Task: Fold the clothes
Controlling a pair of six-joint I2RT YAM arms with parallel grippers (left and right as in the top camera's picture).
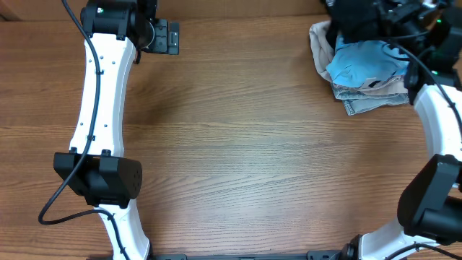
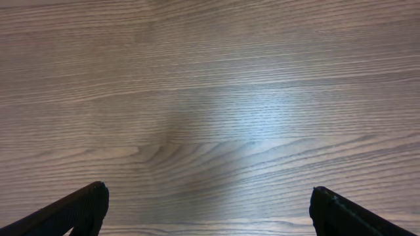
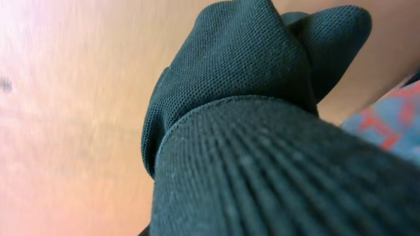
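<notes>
Because black cloth fills the right wrist view, the right pincer (image 1: 381, 14) has its fingers hidden, but it pinches the black garment. A ribbed band lies nearest the lens, with a mesh-knit fold bunched behind it. From overhead, the dark garment hangs in the air over the far right corner of the table (image 1: 253, 144), right at that pincer. It touches the light blue shirt (image 1: 364, 61), which lies atop beige folded garments (image 1: 375, 97). The left pincer (image 2: 210, 210) hangs spread wide over the wood, well apart from the clothes.

Brown wood-grain table (image 1: 253, 144), soft pale glare.
</notes>
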